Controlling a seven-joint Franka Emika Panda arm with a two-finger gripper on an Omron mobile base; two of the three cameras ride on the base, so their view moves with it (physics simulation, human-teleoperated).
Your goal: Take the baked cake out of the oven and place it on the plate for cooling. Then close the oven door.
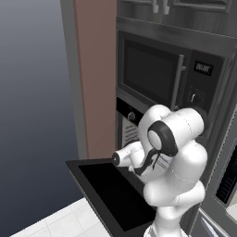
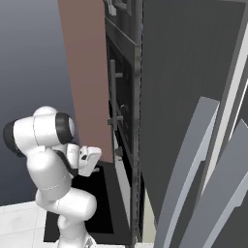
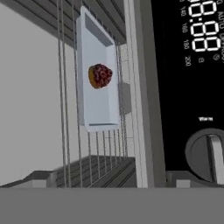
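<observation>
Oven door [image 1: 109,194]: black glass panel, dropped open to near level, jutting out toward the floor tiles [image 1: 60,222] in the left base view. Oven [image 3: 109,166]: cavity open; in the hand view, which is rolled to one side, wire rack [image 3: 65,109] bars cross the pale interior. Tray [image 3: 97,78]: pale, shallow, resting on the rack inside the oven. Cake [image 3: 100,75]: small, orange-brown with a dark red topping, sitting at about the middle of the tray, untouched. Control panel [image 3: 192,87]: black, right of the cavity in the hand view; large white digits, partly cut off, read roughly "8:88"; small print includes "AUTO", the figures 140, 160, 180, 200, and a word like "Warm"; below it a round grey knob [image 3: 209,153]. Microwave [image 1: 162,74]: above the oven, vertical handle, small display with digits too blurred to read. Arm [image 1: 178,157]: folded at the elbow above the open door, forearm reaching toward the oven front. Gripper [image 2: 88,160]: level with the oven opening, just outside it, facing in; whether the jaws are apart or together cannot be told.
</observation>
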